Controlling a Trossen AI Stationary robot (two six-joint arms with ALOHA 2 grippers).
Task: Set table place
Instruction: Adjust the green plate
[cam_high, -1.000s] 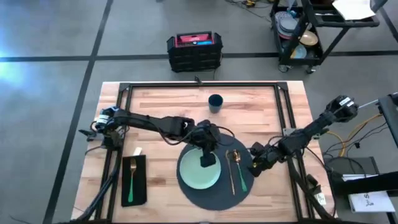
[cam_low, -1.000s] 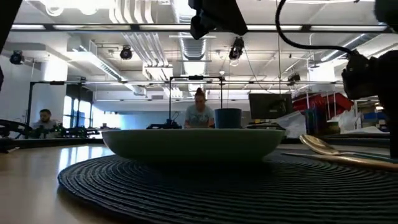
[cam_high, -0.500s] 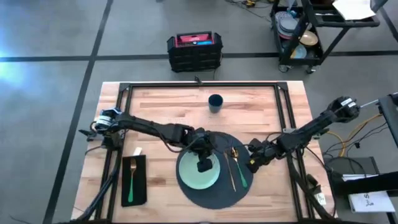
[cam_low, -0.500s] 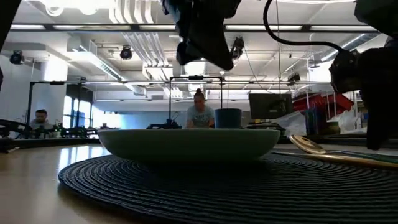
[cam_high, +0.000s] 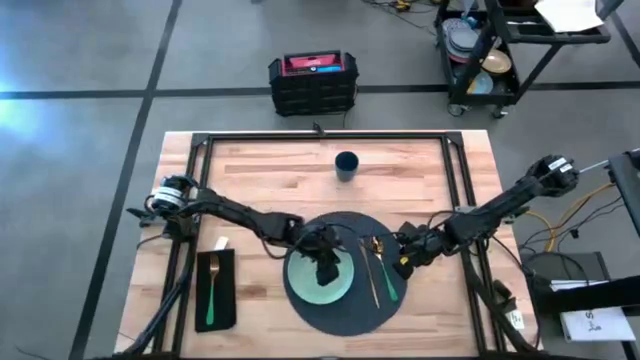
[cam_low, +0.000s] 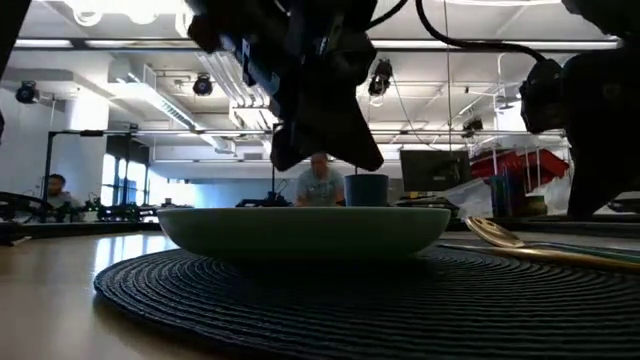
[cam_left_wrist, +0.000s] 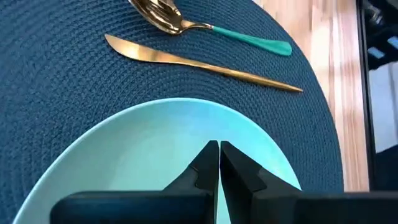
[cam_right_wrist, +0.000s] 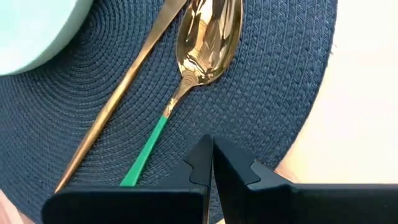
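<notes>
The left pincer is hanging over the pale green plate, its fingers pressed together with nothing between them. The plate is sitting on the left part of the round dark placemat, which is lying on the near middle of the wooden table.

The right pincer is hovering at the right edge of the placemat, just beside the cutlery, and its fingers are also pressed together and pinching nothing. On the placemat to the right of the plate, a gold knife and a gold spoon with a green handle are lying side by side, the knife nearer the plate; in the right wrist view the spoon's bowl is resting on the mat past the fingertips.

On the left side of the table, well apart from the placemat, a black napkin is lying flat with a green-handled fork on top of it. A small dark blue cup is standing upright on the far middle of the table, apart from everything else. In the low view a person is sitting in the room behind the table.
</notes>
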